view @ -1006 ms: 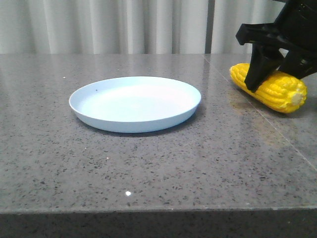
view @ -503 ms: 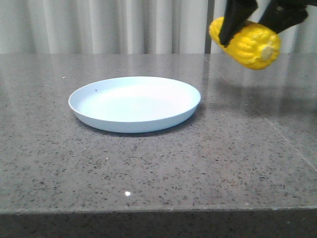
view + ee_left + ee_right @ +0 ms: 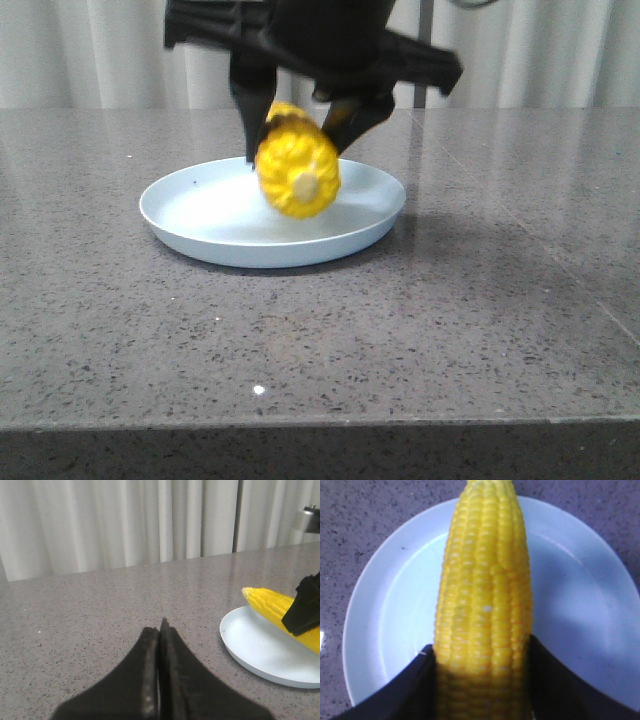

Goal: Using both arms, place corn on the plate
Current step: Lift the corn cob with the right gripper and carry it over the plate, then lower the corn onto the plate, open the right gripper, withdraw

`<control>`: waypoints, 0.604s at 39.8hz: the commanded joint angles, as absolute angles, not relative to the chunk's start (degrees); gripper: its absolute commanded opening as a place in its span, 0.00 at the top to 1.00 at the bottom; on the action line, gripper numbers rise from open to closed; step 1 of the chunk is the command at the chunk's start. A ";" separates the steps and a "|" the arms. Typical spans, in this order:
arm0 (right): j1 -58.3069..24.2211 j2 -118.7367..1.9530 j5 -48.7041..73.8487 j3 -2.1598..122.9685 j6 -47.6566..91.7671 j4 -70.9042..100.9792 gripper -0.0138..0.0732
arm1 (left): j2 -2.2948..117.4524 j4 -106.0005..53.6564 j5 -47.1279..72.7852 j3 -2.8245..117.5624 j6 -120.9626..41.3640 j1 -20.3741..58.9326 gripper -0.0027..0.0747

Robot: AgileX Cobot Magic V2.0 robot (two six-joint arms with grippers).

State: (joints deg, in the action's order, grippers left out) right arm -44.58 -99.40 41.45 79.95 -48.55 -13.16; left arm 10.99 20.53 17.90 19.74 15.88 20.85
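Observation:
My right gripper (image 3: pixel 298 125) is shut on the yellow corn (image 3: pixel 297 168) and holds it over the pale blue plate (image 3: pixel 190 205), its cream stub end facing the camera. In the right wrist view the corn (image 3: pixel 482 595) runs lengthwise between the two dark fingers (image 3: pixel 410 687) above the plate (image 3: pixel 385 610). I cannot tell whether the corn touches the plate. My left gripper (image 3: pixel 160 630) is shut and empty above the grey table, apart from the plate (image 3: pixel 250 645); the corn (image 3: pixel 272 605) shows there too.
The grey speckled stone table (image 3: pixel 450 300) has a seam running across its right part (image 3: pixel 560 260). White curtains (image 3: pixel 120 50) hang behind the table. The table's front edge (image 3: pixel 320 425) runs across the near side.
My right gripper lifted the corn from the table at the right, carried it left and lowered it over the plate. The plate has not moved.

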 commanded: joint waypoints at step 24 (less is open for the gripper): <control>-39.22 -89.78 39.14 82.14 -47.37 -12.44 0.17 | 11.65 20.80 13.01 21.15 16.53 21.03 0.99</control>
State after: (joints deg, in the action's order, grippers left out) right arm -41.82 -95.88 41.10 80.04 -49.39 -11.44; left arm 10.99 20.53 17.90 19.74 15.88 20.85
